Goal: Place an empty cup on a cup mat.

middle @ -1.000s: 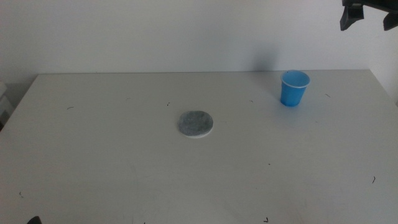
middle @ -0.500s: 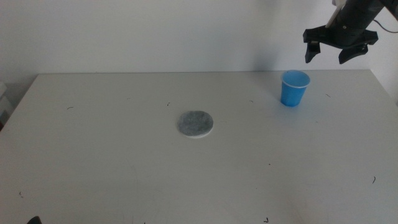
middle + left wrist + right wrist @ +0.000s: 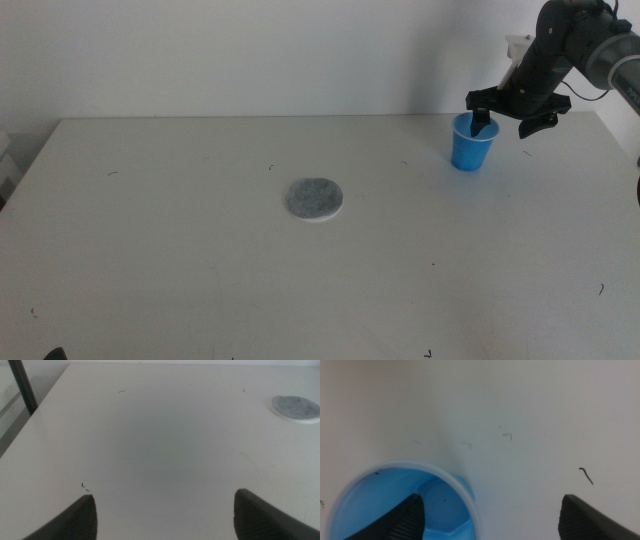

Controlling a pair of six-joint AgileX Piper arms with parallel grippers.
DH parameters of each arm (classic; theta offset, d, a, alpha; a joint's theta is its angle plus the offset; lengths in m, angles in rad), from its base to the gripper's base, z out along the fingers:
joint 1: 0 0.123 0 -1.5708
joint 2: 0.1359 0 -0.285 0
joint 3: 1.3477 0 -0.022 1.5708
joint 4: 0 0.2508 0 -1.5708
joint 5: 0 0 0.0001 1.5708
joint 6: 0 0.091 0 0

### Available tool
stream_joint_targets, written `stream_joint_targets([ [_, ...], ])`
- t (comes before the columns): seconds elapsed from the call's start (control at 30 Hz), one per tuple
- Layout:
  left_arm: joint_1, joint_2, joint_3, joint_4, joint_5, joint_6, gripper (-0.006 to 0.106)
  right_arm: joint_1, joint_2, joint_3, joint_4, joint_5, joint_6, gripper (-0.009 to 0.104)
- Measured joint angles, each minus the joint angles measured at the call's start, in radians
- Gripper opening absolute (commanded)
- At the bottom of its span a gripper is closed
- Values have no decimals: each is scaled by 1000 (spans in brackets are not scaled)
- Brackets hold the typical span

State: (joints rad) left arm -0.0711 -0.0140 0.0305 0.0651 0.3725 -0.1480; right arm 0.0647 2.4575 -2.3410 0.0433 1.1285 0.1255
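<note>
The blue cup [image 3: 471,144] stands upright at the far right of the table. My right gripper [image 3: 509,119] is open and has come down at the cup: one jaw reaches inside the cup's mouth, the other is outside its right wall. In the right wrist view the cup's pale rim and empty inside [image 3: 400,505] show between and beside my open jaws [image 3: 490,517]. The grey round cup mat [image 3: 316,199] lies flat near the table's middle, also seen in the left wrist view [image 3: 295,407]. My left gripper [image 3: 162,512] waits open over the near left table.
The white table [image 3: 200,260] carries only small dark specks and scratches. A pale wall rises behind its far edge. A dark upright post [image 3: 22,387] stands beyond the table's left side in the left wrist view.
My right gripper has come down from above the far right corner and moved left to the cup, one jaw now dipping into its mouth. The cup and mat have not moved.
</note>
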Motion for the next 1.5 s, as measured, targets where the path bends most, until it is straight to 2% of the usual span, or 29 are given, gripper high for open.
stream_joint_targets([
  [0.13, 0, 0, 0, 0, 0, 0, 105, 0, 22, 0, 0, -12, 0, 39],
  [0.27, 0, 0, 0, 0, 0, 0, 105, 0, 29, 0, 0, -22, 0, 2],
  [0.3, 0, 0, 0, 0, 0, 0, 105, 0, 29, 0, 0, -22, 0, -1],
  [0.47, 0, 0, 0, 0, 0, 0, 105, 1, 16, 0, 28, -20, 4, -1],
  [0.83, 0, 0, 0, 0, 0, 0, 105, 68, -203, 1, 27, 18, 21, -1],
  [1.1, 0, 0, 0, 0, 0, 0, 105, 226, -336, -2, 27, 92, 58, -1],
  [1.5, 0, 0, 0, 0, 0, 0, 105, 448, -305, -2, 26, 110, 91, -1],
])
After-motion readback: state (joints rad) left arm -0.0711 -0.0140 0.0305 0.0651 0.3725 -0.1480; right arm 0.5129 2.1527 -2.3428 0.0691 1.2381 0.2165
